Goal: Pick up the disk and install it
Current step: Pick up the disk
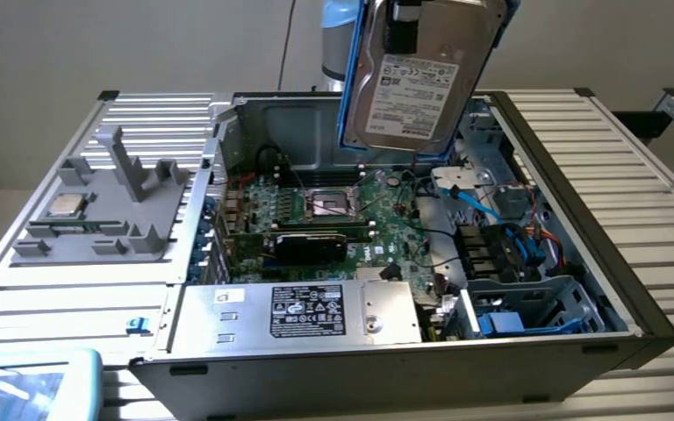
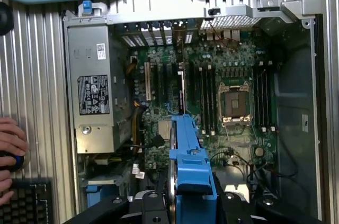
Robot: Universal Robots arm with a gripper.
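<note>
Above the open steel case, the gripper clamps the disk by its smooth blue plastic carrier, with the flat silver labelled face showing. The hold seems to sit at one end only. A slip could drop the hard slab onto the green board or snag the thin blue cables.

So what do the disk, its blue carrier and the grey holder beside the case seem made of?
The disk: metal body, likely aluminium, dull silver sheen, with a white paper-like label. The blue carrier: moulded plastic, smooth, uniformly coloured. The grey holder: probably matte plastic, possibly printed; no shine.
</note>
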